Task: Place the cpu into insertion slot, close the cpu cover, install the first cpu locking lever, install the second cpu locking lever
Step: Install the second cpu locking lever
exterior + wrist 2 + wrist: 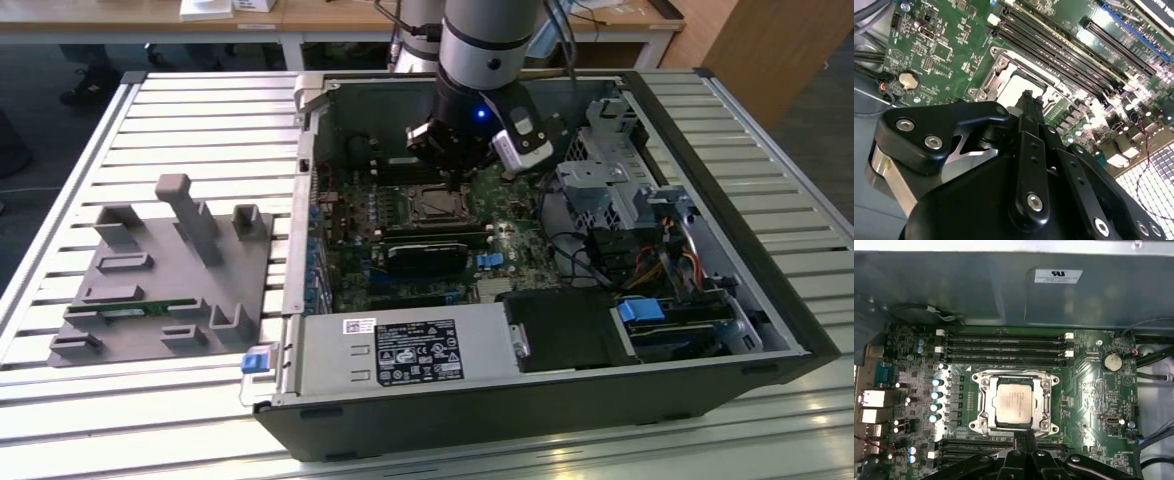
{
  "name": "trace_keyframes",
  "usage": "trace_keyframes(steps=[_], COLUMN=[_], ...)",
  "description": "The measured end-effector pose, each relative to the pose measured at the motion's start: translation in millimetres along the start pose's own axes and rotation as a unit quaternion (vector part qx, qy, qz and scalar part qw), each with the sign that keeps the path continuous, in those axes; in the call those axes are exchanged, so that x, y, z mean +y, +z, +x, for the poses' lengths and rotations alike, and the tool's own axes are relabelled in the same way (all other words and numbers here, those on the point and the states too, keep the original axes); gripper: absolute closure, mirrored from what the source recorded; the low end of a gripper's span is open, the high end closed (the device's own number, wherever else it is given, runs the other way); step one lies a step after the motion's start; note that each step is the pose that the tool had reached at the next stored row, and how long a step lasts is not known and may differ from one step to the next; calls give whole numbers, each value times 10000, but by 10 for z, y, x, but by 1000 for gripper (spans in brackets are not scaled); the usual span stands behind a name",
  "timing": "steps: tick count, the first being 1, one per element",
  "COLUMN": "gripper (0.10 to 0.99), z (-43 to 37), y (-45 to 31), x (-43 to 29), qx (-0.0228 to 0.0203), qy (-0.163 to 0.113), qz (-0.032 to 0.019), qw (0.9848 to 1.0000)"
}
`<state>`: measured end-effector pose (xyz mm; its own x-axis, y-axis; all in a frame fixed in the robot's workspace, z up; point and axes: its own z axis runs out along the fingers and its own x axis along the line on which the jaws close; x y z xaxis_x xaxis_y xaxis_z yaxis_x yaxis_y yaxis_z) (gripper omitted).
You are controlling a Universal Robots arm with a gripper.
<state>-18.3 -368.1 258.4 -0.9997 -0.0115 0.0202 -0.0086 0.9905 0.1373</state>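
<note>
While the cpu (1014, 400) sits in the insertion slot (985, 421) under the closed cpu cover (1044, 399), the gripper (1023, 437) hovers just beside it, jaws pressed together, holding nothing.

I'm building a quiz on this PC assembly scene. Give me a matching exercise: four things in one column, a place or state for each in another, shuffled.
Things:
1. cpu
2. cpu cover
3. gripper
4. coin cell

Places or states:
A. round, silvery, on the green board away from the socket
B. black, at the socket's edge
C. lying in the socket, metal top up
D. silvery frame down around the chip

Pairs: 1-C, 2-D, 3-B, 4-A
</note>
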Motion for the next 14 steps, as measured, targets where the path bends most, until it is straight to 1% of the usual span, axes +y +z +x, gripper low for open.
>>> trace_keyframes(steps=[3, 6, 11, 14], gripper=[980, 980, 980, 980], z=[0, 0, -1, -2], y=[15, 27, 48, 94], x=[-3, -5, -8, -24], qx=[0, 0, 3, 14], qy=[0, 0, 0, 1], qz=[0, -21, -22, -25], qw=[10000, 10000, 10000, 10000])
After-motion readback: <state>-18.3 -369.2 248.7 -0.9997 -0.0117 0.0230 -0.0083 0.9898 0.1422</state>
